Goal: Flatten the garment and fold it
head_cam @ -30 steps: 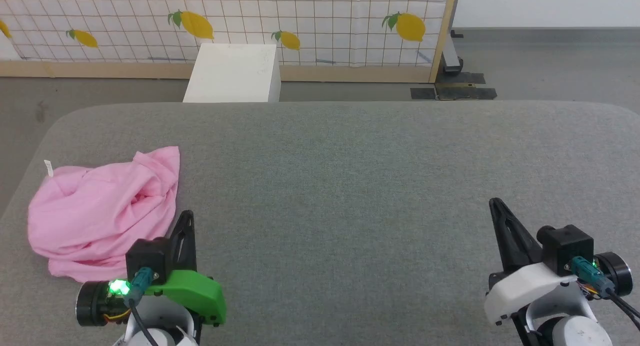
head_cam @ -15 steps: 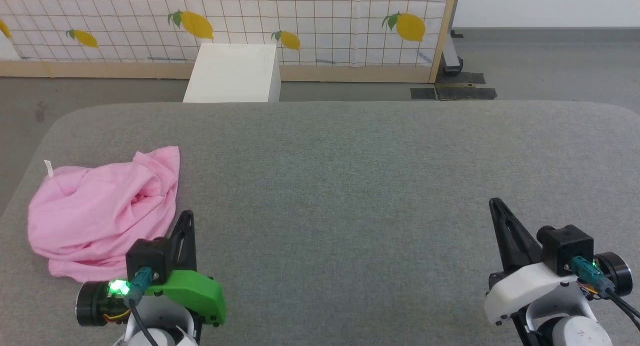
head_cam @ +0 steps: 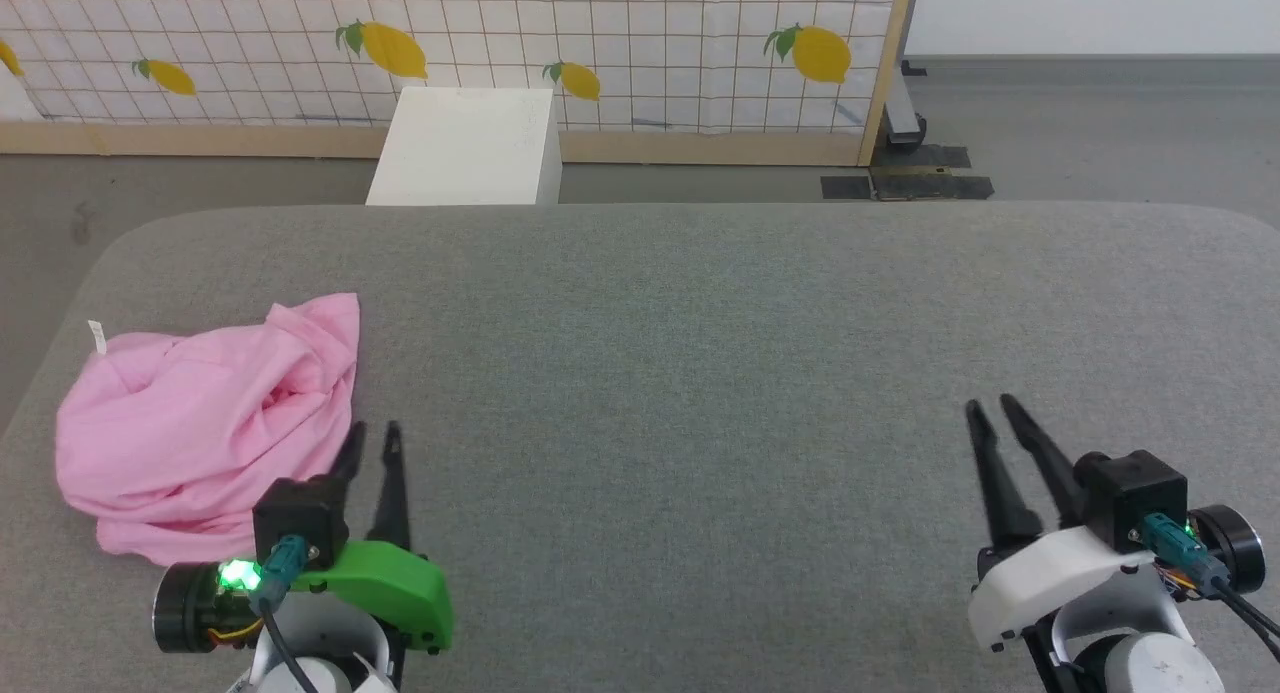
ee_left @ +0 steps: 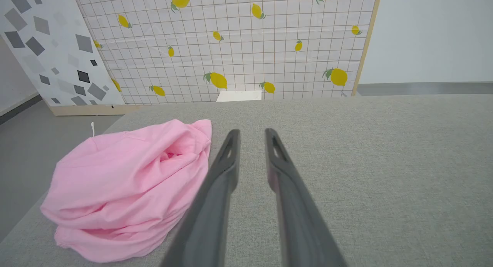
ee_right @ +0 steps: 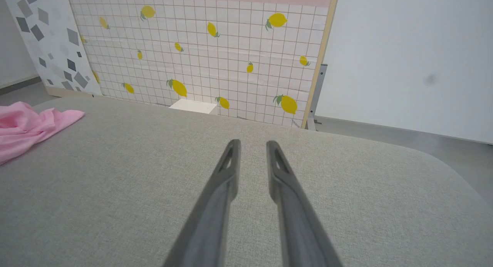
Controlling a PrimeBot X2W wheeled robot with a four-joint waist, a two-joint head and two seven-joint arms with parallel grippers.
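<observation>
Gaping narrowly, left gripper and right gripper hold nothing.

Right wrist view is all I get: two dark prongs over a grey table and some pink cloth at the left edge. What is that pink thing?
Observer: A whole garment, crumpled in a heap near the left end of the table.
Operator: Is anything holding it?
Observer: No. The left gripper sits just beside it, slightly open, with nothing in it.
Operator: Any markings?
Observer: A small white tag sticks out at its far left corner.
</observation>
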